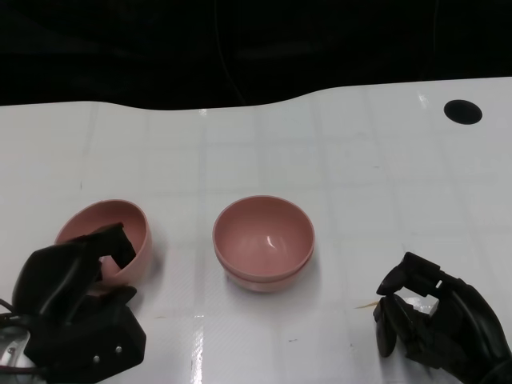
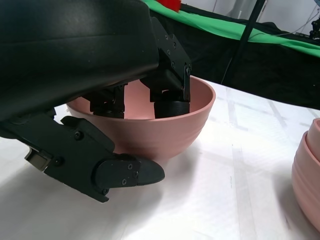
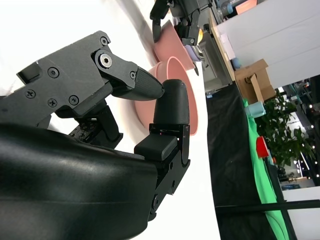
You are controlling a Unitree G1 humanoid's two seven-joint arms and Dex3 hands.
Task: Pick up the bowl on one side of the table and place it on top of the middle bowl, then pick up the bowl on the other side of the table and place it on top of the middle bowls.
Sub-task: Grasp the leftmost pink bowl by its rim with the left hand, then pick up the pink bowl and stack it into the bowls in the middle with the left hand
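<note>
You are on the second pick, by the look of it: the middle bowls (image 1: pixel 263 241) at the centre of the table (image 1: pixel 360 160) already show a double rim, one pink bowl nested in another, and only the left bowl (image 1: pixel 120 232) is still apart, at the near left. Your left hand (image 1: pixel 76 300) is at that bowl, with fingers (image 2: pixel 167 82) hooked over the near rim into its hollow and the thumb low against the outer wall, so it seems to be closing on the rim; whether the grip is firm I cannot tell, and the bowl looks tipped toward the hand. Your right hand (image 1: pixel 440 316) sits at the near right, fingers curled in on nothing. Next, you need to secure the pinch, lift clear of the table, carry right, and lower squarely onto the stack.
</note>
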